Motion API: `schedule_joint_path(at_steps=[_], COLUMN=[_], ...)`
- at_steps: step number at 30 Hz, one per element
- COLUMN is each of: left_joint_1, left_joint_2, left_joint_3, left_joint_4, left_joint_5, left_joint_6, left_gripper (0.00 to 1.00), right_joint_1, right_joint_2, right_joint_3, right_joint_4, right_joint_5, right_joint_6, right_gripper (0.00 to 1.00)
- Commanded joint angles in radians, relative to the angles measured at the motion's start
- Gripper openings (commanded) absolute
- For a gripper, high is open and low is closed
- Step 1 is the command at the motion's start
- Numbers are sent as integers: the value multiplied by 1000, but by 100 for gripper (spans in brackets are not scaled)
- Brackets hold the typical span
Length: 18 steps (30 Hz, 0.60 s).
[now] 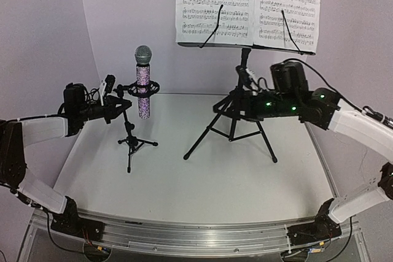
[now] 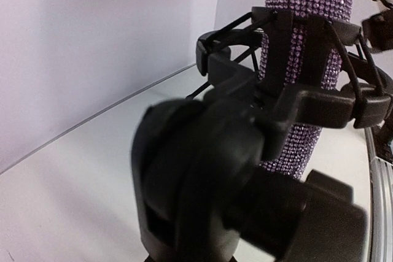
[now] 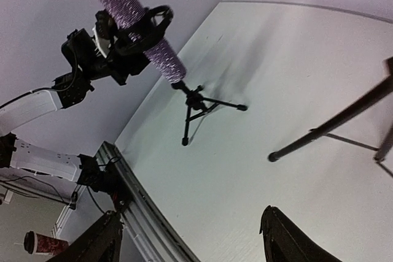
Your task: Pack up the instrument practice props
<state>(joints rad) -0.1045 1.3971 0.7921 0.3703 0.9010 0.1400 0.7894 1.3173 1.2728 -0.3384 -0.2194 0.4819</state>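
**Step in hand (judged):** opening stage of packing, directed at the microphone set. Nothing is packed; all props stand assembled.

**Location of items**
- The microphone point(image 1: 144, 105) is upright in the ring clip point(image 2: 319, 102) of the mic stand point(image 1: 131, 142). The mic stand is on its tripod near the far left corner of the surface point(image 1: 202, 194).
- The music stand point(image 1: 236, 121) is right of centre toward the far edge, legs splayed. The sheet-music pages point(image 1: 216, 4) lie side by side on its desk under two wire retainers.

**Left gripper** point(image 1: 115, 110)
- It is at the mic stand's upper joint, just below the ring clip, reaching in from the left edge.
- The wrist view is filled with blurred black parts of clip and joint, and the fingers cannot be told apart from them.
- I cannot tell whether they are pinching the mic stand or merely lie against it.

**Right gripper** point(image 3: 190, 213)
- The fingers point(image 3: 101, 243) are spread with nothing between them.
- The overhead view places it over the tops of the music stand's legs, at or just below the leg hub. Contact is not established.

**Next move (judged)**
- Confirm a firm hold on the mic stand's joint before anything else. The tripod looks light and would tip under a sideways pull.
- With the mic stand steadied, the microphone must be drawn straight up out of the ring clip. That needs a second gripper, and the right one is well apart from it.
- If the right gripper is instead meant for the music stand, its spread fingers need to be centred on the post before they come together.
- No box or bag is in view, so where the props are to go cannot be stated.
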Motion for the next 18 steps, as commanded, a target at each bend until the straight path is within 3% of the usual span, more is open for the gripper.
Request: schedule_joint_path(at_steps=[1, 8, 18], left_joint_1=[-45, -139, -242], left_joint_2=[-150, -275, -335], left_joint_3=[-94, -232, -335], left_joint_4=[65, 79, 173], left_joint_5=[-199, -430, -582], left_joint_6=[-142, -250, -194], left_gripper=[0, 0, 0], right_joint_1=[132, 223, 253], right_joint_2=[151, 432, 797], right_joint_3=[95, 166, 253], right_joint_4=[163, 440, 881], right_joint_5=[35, 2, 48], right_joint_6=[147, 344, 563], right_gripper=[72, 63, 54])
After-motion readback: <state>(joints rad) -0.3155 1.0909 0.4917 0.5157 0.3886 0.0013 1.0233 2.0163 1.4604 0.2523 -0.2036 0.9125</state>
